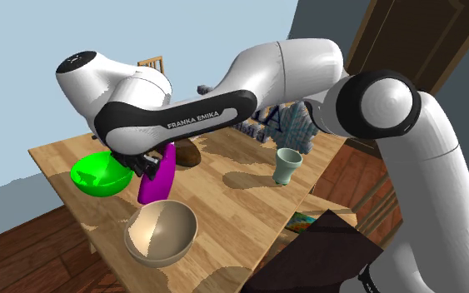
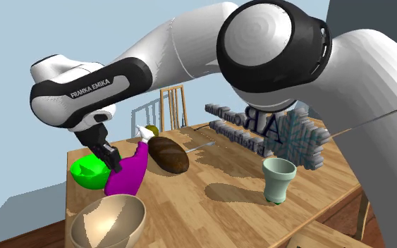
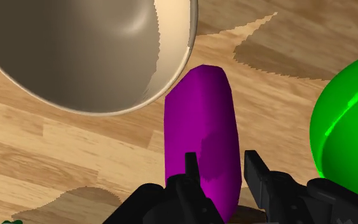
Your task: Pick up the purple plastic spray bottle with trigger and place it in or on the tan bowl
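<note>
Shoulder view: the white arm reaches across the wooden table toward the picture's left, wrist turned down. The pincer is low, between two bowls.

Pincer state: pinching the purple spray bottle. In the wrist view the two black fingers stand on either side of the bottle's body, close against it, with the bottle running out beyond them.

Bottle: tilted, not upright. In the second exterior view its white trigger head is the high end, leaning toward that picture's right, and the purple body slants down toward the left. We cannot tell whether its lower end is clear of the table.

Tan bowl: on the table near its front edge, open side up, just beside the bottle's lower end. In the wrist view the bottle's far end sits right next to the bowl's rim, outside it.

Green bowl: bright green, on the other side of the bottle from the tan bowl, near the pincer.

Other things on the table:
- a dark brown oval lump, just beyond the bottle
- a pale green cup, upright, well apart toward the second exterior view's right
- a blue-and-white lettered piece at the table's far side

A wooden chair stands behind the table.
</note>
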`<state>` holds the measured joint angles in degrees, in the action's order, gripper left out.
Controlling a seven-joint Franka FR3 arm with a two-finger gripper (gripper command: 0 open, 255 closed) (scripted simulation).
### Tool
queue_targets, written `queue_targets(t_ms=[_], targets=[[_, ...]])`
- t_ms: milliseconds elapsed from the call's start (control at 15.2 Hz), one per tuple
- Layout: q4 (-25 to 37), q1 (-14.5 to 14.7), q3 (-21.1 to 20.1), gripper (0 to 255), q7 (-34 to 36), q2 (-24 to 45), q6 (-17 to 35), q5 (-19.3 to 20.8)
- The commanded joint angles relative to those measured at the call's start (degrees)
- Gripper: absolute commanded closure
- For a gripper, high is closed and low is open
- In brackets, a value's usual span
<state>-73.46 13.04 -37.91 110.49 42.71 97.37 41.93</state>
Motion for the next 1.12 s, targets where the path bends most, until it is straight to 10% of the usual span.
queue_targets(t_ms=[0,1056], targets=[[0.63,0.05,-0.22,255,-0.44,-0.55,-1.03,-0.34],[10.74,2.56,-0.82,255,-4.84,-2.27,-11.01,-1.7]])
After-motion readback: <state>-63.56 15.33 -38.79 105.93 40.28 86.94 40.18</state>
